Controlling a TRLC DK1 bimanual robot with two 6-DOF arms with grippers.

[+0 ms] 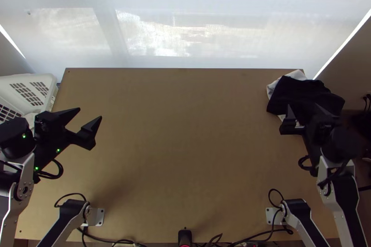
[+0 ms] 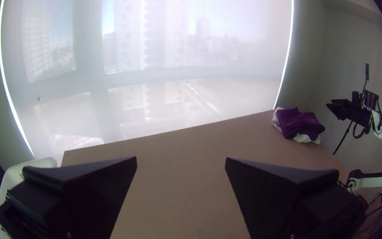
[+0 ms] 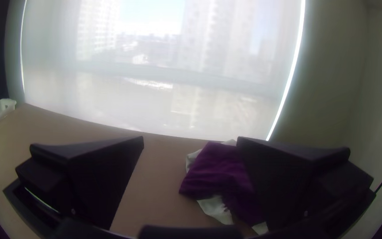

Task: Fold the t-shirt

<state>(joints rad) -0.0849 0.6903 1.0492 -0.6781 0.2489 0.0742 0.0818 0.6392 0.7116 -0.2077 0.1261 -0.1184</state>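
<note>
Dark and white cloth (image 1: 301, 93) lies bunched at the table's far right corner; in the left wrist view the cloth (image 2: 298, 124) looks purple over white, as does the cloth (image 3: 219, 172) in the right wrist view. My left gripper (image 1: 91, 112) is open over the table's left side, near the basket; its own view shows the gripper (image 2: 181, 161) with bare table between its fingers. My right gripper (image 1: 302, 106) stands open above the near part of the cloth; in its wrist view the gripper (image 3: 190, 139) has wide-parted fingers, one covering part of the cloth.
A white slatted basket (image 1: 52, 90) stands at the table's left edge, partly behind the left arm. The brown tabletop (image 1: 185, 145) stretches between the arms. Cables (image 1: 259, 233) run along the near edge. A pale blind hangs beyond the far edge.
</note>
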